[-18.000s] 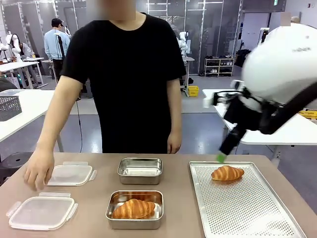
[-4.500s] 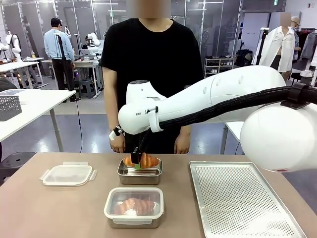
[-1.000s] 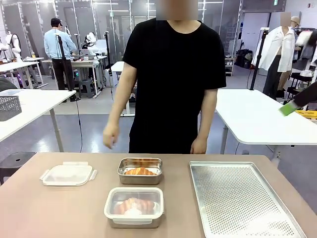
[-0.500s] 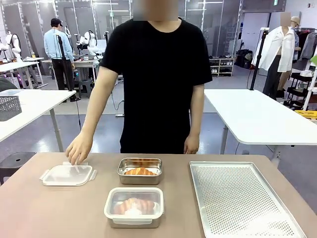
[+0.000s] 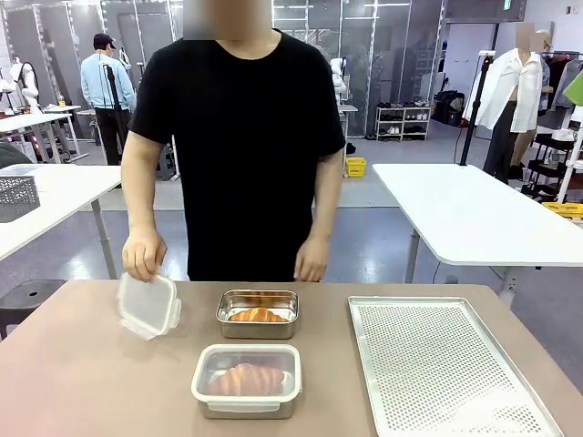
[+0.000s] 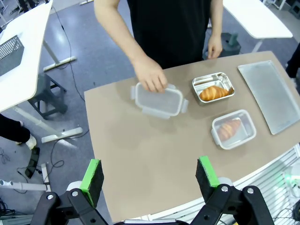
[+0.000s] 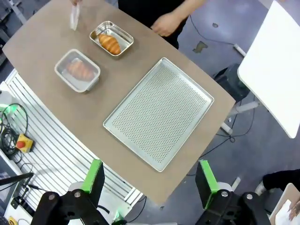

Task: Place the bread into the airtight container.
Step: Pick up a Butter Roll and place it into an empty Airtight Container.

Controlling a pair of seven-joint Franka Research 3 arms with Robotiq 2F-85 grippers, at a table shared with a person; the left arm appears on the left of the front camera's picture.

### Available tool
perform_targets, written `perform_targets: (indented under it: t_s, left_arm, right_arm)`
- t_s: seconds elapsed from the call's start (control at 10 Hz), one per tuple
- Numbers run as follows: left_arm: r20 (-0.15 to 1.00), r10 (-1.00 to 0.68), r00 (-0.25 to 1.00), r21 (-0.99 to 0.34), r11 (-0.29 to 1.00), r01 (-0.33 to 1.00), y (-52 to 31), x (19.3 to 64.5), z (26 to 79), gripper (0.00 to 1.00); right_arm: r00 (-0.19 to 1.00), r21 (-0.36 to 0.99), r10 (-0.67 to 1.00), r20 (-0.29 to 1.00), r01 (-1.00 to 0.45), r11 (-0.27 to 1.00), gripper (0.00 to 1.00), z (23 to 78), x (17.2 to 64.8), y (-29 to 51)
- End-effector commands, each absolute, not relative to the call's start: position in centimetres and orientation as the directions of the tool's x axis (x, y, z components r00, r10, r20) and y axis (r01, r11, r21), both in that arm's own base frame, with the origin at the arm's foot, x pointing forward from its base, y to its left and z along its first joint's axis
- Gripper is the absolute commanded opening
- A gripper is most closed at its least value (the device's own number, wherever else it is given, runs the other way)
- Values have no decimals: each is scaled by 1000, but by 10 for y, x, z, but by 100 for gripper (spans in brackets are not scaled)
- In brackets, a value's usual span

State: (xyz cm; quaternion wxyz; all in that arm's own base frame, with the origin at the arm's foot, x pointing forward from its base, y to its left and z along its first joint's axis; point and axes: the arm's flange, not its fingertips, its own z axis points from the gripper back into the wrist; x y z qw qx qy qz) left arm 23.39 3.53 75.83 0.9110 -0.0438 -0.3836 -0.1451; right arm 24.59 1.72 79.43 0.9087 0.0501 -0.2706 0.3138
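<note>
Both grippers hang high above the table, left gripper (image 6: 149,176) and right gripper (image 7: 150,178) spread wide, holding nothing. The croissant (image 5: 256,315) lies in the far open steel container (image 5: 258,312); the person's hand (image 5: 143,254) lifts a clear lid (image 5: 148,305) left of it.

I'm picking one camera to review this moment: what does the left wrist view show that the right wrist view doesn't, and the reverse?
Left wrist only: the lid face-on, with the person's hand gripping it, and the open left claw. Right wrist only: the whole perforated tray and the open right claw. Both share the open steel container with a croissant and the lidded container with another.
</note>
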Motion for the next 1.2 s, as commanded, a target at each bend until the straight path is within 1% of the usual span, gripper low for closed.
perform_targets:
  t_s: [0.0, 1.1]
  left_arm:
    - [710, -232, 665, 39, 956, 292, 34, 233, 759, 100]
    - [710, -232, 665, 39, 956, 292, 34, 233, 759, 100]
  right_arm:
    - [660, -82, 537, 526, -589, 804, 98, 794, 243, 15]
    - [660, -82, 537, 526, -589, 804, 98, 794, 243, 15]
